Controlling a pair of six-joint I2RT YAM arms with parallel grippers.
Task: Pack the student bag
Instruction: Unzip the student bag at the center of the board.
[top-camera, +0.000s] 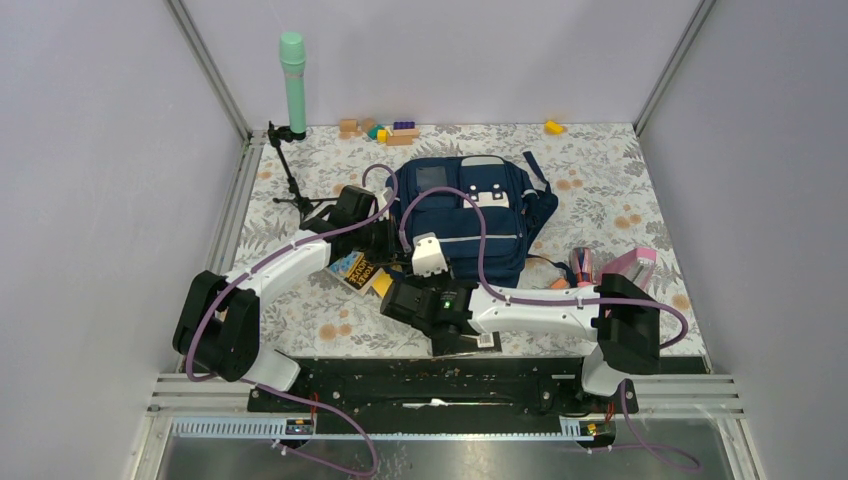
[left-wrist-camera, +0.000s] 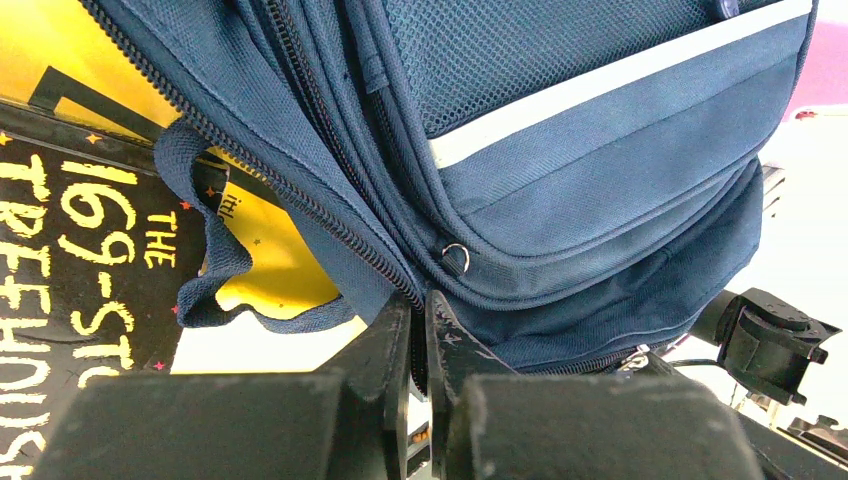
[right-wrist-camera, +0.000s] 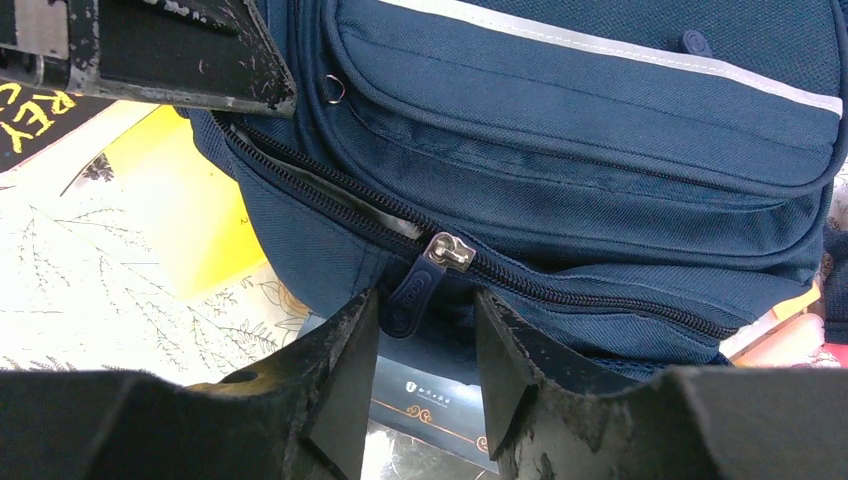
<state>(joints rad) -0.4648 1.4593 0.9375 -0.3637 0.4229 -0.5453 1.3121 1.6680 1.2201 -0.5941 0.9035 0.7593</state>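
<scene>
The navy student bag (top-camera: 470, 215) lies flat mid-table, its lower edge toward the arms. My left gripper (left-wrist-camera: 420, 300) is shut on the bag's zipper edge at its lower left corner (top-camera: 388, 242). My right gripper (right-wrist-camera: 425, 305) is open just below the bag (top-camera: 400, 292). The dark blue zipper pull (right-wrist-camera: 415, 290) hangs between the right fingers, and neither pad touches it. The zipper (right-wrist-camera: 330, 195) is parted to the left of the slider. A black-and-yellow book (left-wrist-camera: 70, 250) lies partly under the bag's corner.
A dark box with gold ornament (right-wrist-camera: 430, 405) lies under my right gripper. A pink box (top-camera: 630, 265) and a can (top-camera: 581, 265) sit right of the bag. A green cylinder on a stand (top-camera: 293, 85) and toy blocks (top-camera: 385, 130) are at the back.
</scene>
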